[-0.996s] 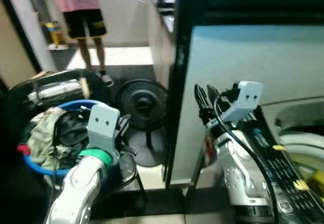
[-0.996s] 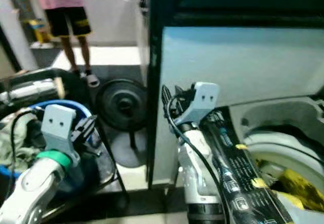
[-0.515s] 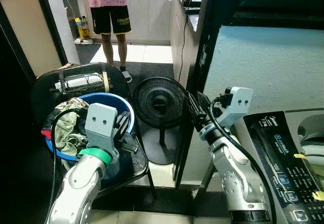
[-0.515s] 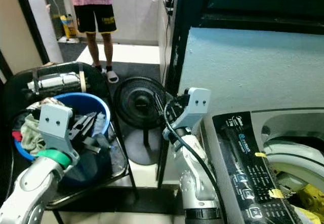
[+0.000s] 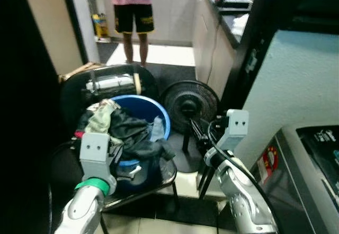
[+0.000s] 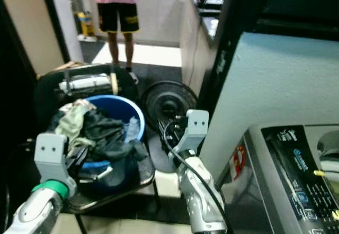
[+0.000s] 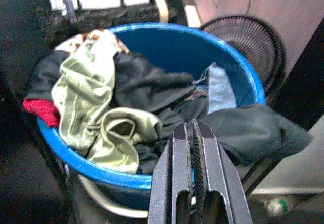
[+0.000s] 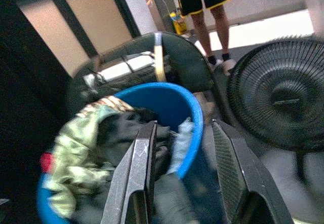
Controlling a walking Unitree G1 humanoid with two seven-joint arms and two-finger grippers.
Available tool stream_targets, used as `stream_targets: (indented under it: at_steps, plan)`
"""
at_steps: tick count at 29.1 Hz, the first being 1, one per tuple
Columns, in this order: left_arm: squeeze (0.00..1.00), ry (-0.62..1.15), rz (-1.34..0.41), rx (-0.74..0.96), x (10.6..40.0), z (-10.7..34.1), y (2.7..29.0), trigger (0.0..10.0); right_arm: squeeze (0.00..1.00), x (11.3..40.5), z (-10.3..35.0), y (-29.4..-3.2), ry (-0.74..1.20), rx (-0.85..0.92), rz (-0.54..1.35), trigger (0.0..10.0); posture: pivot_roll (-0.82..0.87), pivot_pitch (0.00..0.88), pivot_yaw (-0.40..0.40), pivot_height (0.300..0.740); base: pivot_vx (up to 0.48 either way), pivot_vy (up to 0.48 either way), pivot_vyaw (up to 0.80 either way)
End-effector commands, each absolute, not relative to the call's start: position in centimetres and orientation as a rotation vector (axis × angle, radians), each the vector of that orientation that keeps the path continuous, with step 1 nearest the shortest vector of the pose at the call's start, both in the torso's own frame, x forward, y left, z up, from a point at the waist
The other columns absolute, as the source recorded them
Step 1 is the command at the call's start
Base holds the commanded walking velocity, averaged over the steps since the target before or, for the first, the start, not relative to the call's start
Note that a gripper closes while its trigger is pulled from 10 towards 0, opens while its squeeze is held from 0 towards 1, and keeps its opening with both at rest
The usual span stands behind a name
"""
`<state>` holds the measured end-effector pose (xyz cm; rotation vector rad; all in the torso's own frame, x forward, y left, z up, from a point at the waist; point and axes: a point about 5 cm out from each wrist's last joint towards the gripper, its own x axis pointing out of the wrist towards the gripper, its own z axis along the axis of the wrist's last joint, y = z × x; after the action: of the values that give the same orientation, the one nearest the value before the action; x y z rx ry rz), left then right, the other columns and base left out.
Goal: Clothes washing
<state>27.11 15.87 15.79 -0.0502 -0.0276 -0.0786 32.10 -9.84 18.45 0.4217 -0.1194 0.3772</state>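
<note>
A blue basin [image 5: 159, 118] heaped with clothes sits on a black chair [image 5: 108, 80]. In it lie a pale green garment [image 7: 83, 97], dark garments [image 7: 152, 84] and a bit of red cloth [image 7: 43, 110]; one dark piece [image 7: 258, 133] hangs over the rim. My left gripper [image 7: 192, 126] is shut and empty, held just in front of the basin's near rim. My right gripper [image 8: 183, 127] is open and empty, raised to the right of the basin beside the fan and pointing toward the basin.
A black floor fan [image 5: 188, 104] stands right of the chair. The washing machine [image 6: 296, 176] with its control panel is at the right edge, below a pale wall. A person [image 5: 132, 6] in a pink shirt and black shorts stands at the far back.
The camera has swung left: the basin and chair have come toward the middle, and the washing machine has slid to the right edge. Both arms have moved down.
</note>
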Motion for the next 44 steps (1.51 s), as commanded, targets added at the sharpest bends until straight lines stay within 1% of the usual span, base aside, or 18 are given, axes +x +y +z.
stream_targets:
  at_steps: [1,3,4,6,7,9,11,15,17,21,25,28,30,33,36,38,41,44]
  plan:
    - [0.0,-0.001,-0.083,-0.053,27.0,14.9,15.7,10.0,0.0,31.7,18.0,-10.6,-0.105,0.506,0.366,10.0,-0.01,0.026,0.014,0.74,0.0,0.0,0.0]
    - [0.0,0.024,-0.075,-0.048,27.0,14.0,15.9,10.0,0.0,31.5,17.6,-10.6,-0.092,0.574,0.369,10.0,-0.01,0.026,0.014,0.74,0.0,0.0,0.0]
    - [0.0,0.044,-0.07,-0.046,26.9,13.4,16.1,10.0,0.0,31.5,16.7,-10.8,-0.054,0.518,0.348,10.0,-0.02,0.026,0.012,0.74,0.0,0.0,0.0]
    - [0.0,0.063,-0.057,-0.047,26.9,12.5,16.3,10.0,0.0,31.6,15.1,-10.9,0.001,0.343,0.329,10.0,-0.01,0.025,0.01,0.74,0.0,0.0,0.0]
    - [0.0,0.063,-0.057,-0.047,26.9,12.5,16.3,10.0,0.0,31.6,15.1,-10.9,0.001,0.343,0.329,10.0,-0.01,0.025,0.01,0.74,0.0,0.0,0.0]
    - [0.0,0.081,-0.041,0.022,26.8,10.7,16.6,10.0,0.0,31.6,14.0,-11.7,-0.067,0.343,0.298,10.0,-0.01,0.01,-0.004,0.74,0.0,0.0,0.0]
    - [0.0,0.088,-0.043,0.03,26.8,10.2,16.6,10.0,0.0,31.5,13.7,-11.8,-0.084,0.372,0.303,10.0,-0.01,0.01,-0.004,0.74,0.0,0.0,0.0]
    - [0.0,0.089,-0.041,0.029,26.7,9.9,16.7,10.0,0.0,31.4,13.3,-11.8,-0.076,0.384,0.314,10.0,-0.02,0.001,-0.008,0.74,0.0,0.0,0.0]
    - [0.0,0.094,-0.038,-0.001,26.6,9.6,16.6,10.0,0.0,31.2,12.4,-11.6,-0.033,0.366,0.344,10.0,-0.03,0.012,0.018,0.74,0.0,0.0,0.0]
    - [0.0,0.107,-0.07,0.003,26.7,9.3,15.8,10.0,0.0,31.1,12.3,-11.9,-0.026,0.364,0.346,10.0,-0.03,0.005,0.008,0.74,0.0,0.0,0.0]
    - [0.0,0.095,-0.071,-0.004,26.9,9.4,15.7,10.0,0.0,31.1,12.3,-11.8,-0.022,0.365,0.349,10.0,-0.03,0.0,0.003,0.74,0.0,0.0,0.0]
    - [0.0,0.099,-0.069,0.002,26.9,9.2,15.8,10.0,0.0,31.1,11.8,-11.5,0.004,0.339,0.339,10.0,-0.04,0.016,0.031,0.74,0.0,0.0,0.0]
    - [0.0,0.099,-0.091,0.006,27.0,9.2,15.2,10.0,0.0,30.9,11.4,-11.6,0.01,0.292,0.342,10.0,-0.01,0.007,-0.008,0.74,0.0,0.0,0.0]
    - [0.0,0.097,-0.091,0.007,27.1,9.3,15.0,10.0,0.0,30.8,11.2,-11.8,0.013,0.281,0.34,10.0,-0.01,0.007,-0.008,0.74,0.0,0.0,0.0]
    - [0.0,0.09,-0.03,-0.002,27.4,9.1,15.7,10.0,0.0,30.7,10.4,-11.3,0.014,0.235,0.364,10.0,-0.02,0.025,0.019,0.74,0.0,0.0,0.0]
    - [0.0,0.09,-0.03,-0.002,27.4,9.1,15.7,10.0,0.0,30.7,10.4,-11.3,0.014,0.235,0.364,10.0,-0.02,0.025,0.019,0.74,0.0,0.0,0.0]
    - [0.0,0.053,-0.037,-0.01,28.0,9.9,15.5,10.0,0.0,30.4,10.2,-10.7,-0.002,0.144,0.443,10.0,-0.01,0.008,-0.007,0.74,0.101,0.0,0.0]
    - [0.0,0.042,-0.044,-0.018,28.1,10.1,15.6,10.0,0.0,30.4,10.2,-10.5,-0.013,0.121,0.459,10.0,-0.01,0.011,-0.006,0.74,0.304,0.0,0.0]
